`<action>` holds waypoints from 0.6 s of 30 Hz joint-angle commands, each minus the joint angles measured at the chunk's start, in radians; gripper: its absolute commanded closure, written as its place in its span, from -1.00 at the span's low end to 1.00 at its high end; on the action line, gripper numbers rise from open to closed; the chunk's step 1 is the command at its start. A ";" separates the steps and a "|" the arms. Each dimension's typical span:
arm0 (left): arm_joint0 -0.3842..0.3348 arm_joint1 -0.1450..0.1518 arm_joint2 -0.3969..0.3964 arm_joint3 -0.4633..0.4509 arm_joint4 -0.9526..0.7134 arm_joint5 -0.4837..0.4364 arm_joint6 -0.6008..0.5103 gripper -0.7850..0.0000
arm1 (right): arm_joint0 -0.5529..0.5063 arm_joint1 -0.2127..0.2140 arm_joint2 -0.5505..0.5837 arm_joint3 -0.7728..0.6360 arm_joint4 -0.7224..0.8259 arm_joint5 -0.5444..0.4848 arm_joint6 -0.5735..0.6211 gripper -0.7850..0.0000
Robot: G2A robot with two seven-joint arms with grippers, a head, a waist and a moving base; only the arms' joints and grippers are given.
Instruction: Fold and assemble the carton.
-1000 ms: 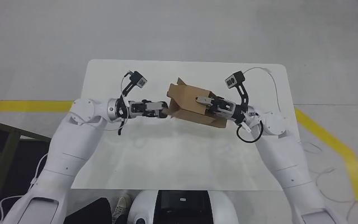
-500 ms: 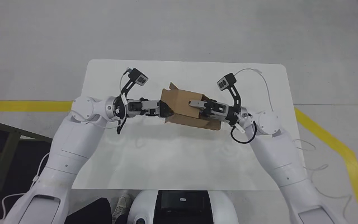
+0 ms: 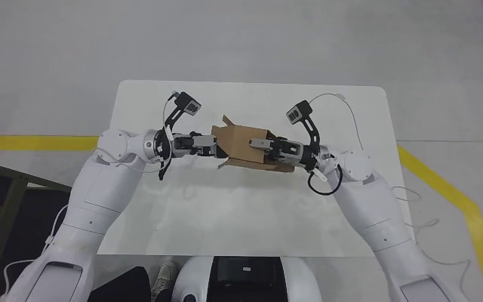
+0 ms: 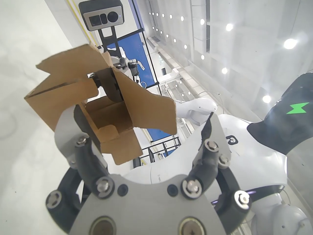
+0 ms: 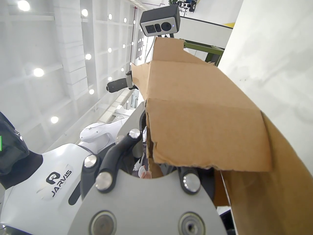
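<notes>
Both arms are stretched inward over the white table (image 3: 249, 219) and meet near its middle. The brown carton (image 3: 243, 140) is held between them, tilted, with the flaps at 1 open end splayed outward. The left gripper (image 3: 216, 145) is set at that open end, its 2 fingers spread wide and 1 lying against a flap. The right gripper (image 3: 266, 142) is clamped on a carton wall.
</notes>
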 commanded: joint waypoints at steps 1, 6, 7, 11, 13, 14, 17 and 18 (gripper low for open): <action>0.000 0.000 -0.001 0.000 0.002 0.001 0.000 -1.00 | 0.002 -0.001 -0.004 0.000 0.000 0.001 0.001 1.00; 0.000 0.000 -0.005 -0.001 0.014 0.011 0.001 -1.00 | 0.004 -0.004 -0.009 0.001 -0.002 -0.001 0.000 1.00; 0.001 0.001 -0.006 -0.001 0.018 0.010 0.001 -1.00 | 0.004 -0.004 -0.009 0.002 -0.002 -0.002 0.000 1.00; 0.008 0.003 -0.020 -0.005 0.026 0.010 0.006 -1.00 | 0.004 -0.003 0.000 0.009 -0.004 -0.007 -0.008 1.00; 0.013 0.006 -0.030 -0.008 0.029 0.009 0.009 -1.00 | 0.003 -0.002 0.008 0.010 -0.004 -0.008 -0.011 1.00; 0.016 0.007 -0.035 -0.011 0.030 0.008 0.010 -1.00 | 0.002 -0.001 0.012 0.010 -0.004 -0.009 -0.012 1.00; 0.025 0.010 -0.048 -0.018 0.037 0.009 0.014 -1.00 | -0.003 0.001 0.024 0.007 -0.004 -0.010 -0.015 1.00; 0.028 0.011 -0.053 -0.020 0.044 0.007 0.018 -1.00 | -0.004 0.002 0.029 0.006 -0.002 -0.010 -0.016 1.00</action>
